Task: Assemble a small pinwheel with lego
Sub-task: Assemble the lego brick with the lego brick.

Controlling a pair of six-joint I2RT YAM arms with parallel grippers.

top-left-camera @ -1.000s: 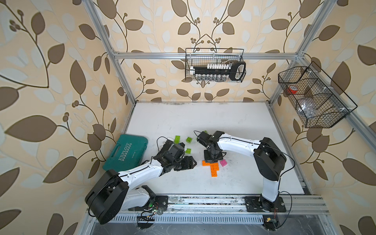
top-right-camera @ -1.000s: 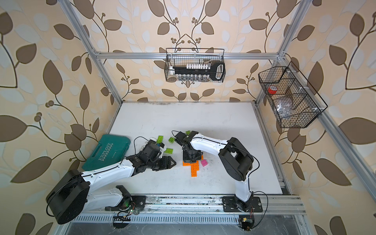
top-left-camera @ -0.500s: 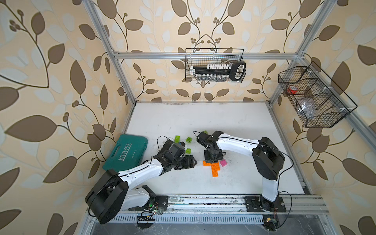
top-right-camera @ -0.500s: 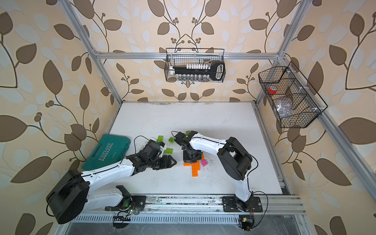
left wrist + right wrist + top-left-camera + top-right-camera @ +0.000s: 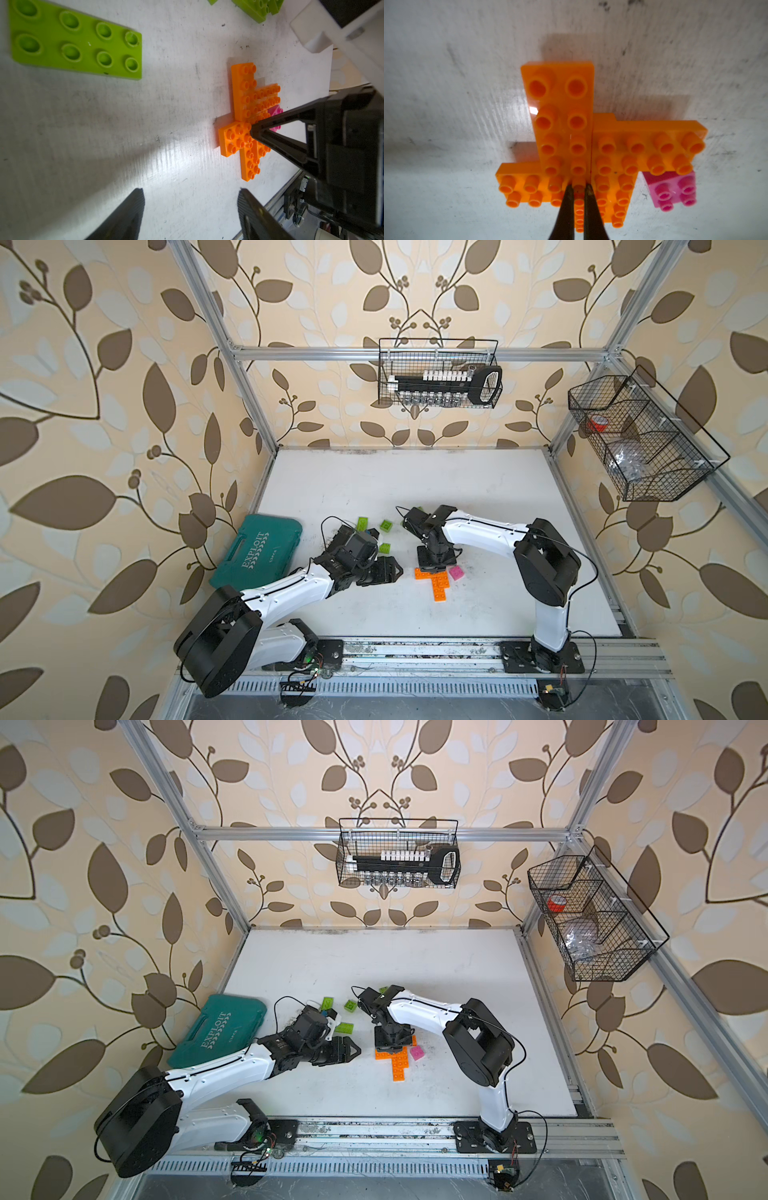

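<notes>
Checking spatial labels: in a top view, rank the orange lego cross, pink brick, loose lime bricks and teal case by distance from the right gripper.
1. orange lego cross, touching the right gripper
2. pink brick, beside the cross
3. lime bricks, behind, toward the left arm
4. teal case, far left edge

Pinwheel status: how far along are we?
Done: orange bricks look joined into a four-arm cross. In hand: the shut right gripper rests on its centre; left gripper open, empty. Left: pink brick lies loose beside the cross; lime-green bricks lie scattered, unattached.
</notes>
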